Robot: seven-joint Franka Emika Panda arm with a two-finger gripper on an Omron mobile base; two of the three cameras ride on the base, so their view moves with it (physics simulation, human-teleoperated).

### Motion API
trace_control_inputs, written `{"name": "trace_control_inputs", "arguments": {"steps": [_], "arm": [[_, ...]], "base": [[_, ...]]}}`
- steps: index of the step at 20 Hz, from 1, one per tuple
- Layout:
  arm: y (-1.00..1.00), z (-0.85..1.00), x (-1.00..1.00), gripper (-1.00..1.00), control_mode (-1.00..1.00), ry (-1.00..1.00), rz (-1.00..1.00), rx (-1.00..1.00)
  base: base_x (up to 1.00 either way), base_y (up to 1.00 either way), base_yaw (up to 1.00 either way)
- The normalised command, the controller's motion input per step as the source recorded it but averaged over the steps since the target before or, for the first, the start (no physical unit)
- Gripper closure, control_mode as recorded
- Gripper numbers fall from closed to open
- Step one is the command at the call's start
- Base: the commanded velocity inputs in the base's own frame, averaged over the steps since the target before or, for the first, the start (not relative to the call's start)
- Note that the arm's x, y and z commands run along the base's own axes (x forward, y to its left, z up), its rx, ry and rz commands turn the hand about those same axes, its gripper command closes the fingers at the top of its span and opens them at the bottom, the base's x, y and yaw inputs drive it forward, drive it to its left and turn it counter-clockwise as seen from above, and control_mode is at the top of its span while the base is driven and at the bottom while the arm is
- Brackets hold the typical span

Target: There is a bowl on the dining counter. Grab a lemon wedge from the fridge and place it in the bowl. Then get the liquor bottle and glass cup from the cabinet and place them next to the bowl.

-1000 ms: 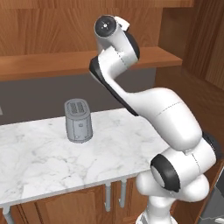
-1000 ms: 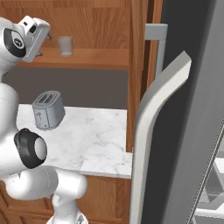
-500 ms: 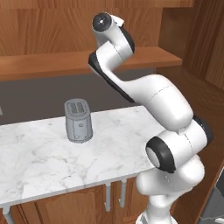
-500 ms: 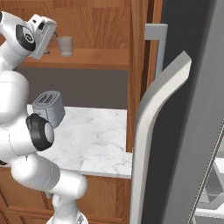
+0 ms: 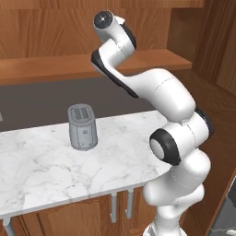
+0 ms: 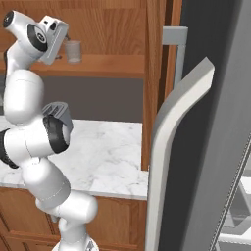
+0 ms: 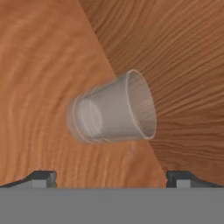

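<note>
Looking along my gripper (image 7: 111, 177), I see the glass cup (image 7: 113, 108) straight ahead, centred between my two finger tips (image 7: 41, 178), which stand wide apart and grip nothing. The cup is clear of both tips, with bare wood showing between it and them.

In the hand view the cup appears lying sideways because my hand is rolled: its open mouth faces the right of that view and its closed base faces the left, so its long axis runs left to right there. From the right base view the glass cup (image 6: 73, 51) in fact stands upright on the wooden shelf (image 6: 108, 65) of the cabinet (image 6: 122, 24), mouth up, long axis vertical, its base resting on the shelf board. My gripper (image 6: 64, 37) is at shelf height just to the left of the cup in that view, near it but not touching, pointing across the shelf toward it.

In the left base view my arm rises from the lower right and bends up to the shelf (image 5: 55, 67); the cup is hidden behind my wrist there. Below, a grey toaster (image 5: 82, 126) stands on the white marble surface (image 5: 55, 170), well apart from my hand. At the right of the right base view the fridge (image 6: 206, 147) door stands open.
</note>
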Motion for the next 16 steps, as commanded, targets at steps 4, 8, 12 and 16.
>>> {"name": "trace_control_inputs", "arguments": {"steps": [4,8,12,16], "arm": [[0.15,-0.15,0.36,-1.00,-1.00,0.04,0.05,-0.07],[0.10,-0.12,0.41,-1.00,-1.00,0.03,0.06,-0.04],[0.00,0.00,0.53,-1.00,-1.00,0.02,0.06,-0.02],[0.00,-0.02,0.40,-1.00,-1.00,0.03,0.05,-0.02]], "base": [[0.00,0.00,0.00],[0.00,0.00,0.00],[0.00,0.00,0.00],[0.00,0.00,0.00]]}}
